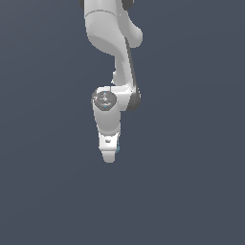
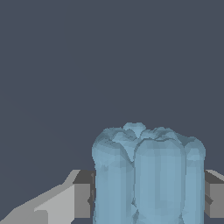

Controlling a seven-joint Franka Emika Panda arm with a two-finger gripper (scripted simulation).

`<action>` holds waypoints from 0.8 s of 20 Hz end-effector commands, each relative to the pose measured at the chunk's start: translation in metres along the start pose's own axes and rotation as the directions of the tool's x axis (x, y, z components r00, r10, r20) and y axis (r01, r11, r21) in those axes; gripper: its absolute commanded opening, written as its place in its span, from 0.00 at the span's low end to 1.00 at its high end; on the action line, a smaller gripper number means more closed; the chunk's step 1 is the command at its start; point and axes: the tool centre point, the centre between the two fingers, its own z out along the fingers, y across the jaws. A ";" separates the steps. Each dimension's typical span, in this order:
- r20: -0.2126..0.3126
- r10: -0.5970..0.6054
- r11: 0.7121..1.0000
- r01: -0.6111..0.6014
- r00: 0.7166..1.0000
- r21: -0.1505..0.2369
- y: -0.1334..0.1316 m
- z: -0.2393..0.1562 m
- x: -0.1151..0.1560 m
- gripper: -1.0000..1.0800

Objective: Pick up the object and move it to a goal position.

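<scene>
The object is a light-blue blocky lump (image 2: 148, 175) with rounded lobes. In the wrist view it fills the space between my two grey fingers (image 2: 82, 199), which press on both of its sides. In the exterior view only a thin blue sliver of the object (image 1: 117, 150) shows beside the white gripper (image 1: 110, 155), which points down below the white arm. The gripper is shut on the object. No goal marker shows in either view.
A plain dark grey-blue surface (image 1: 191, 191) fills the background in both views. The white arm (image 1: 112, 72) rises toward the top of the exterior view. Nothing else is in view.
</scene>
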 end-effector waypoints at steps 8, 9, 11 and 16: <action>0.000 0.000 1.000 0.000 1.000 0.000 -0.019 -0.023 -0.097 0.00; 0.000 0.000 1.000 0.000 1.000 0.000 -0.020 -0.024 -0.104 0.00; 0.000 0.000 1.000 0.000 1.000 0.000 -0.021 -0.027 -0.115 0.00; 0.000 0.000 1.000 0.000 1.000 0.000 -0.023 -0.031 -0.131 0.00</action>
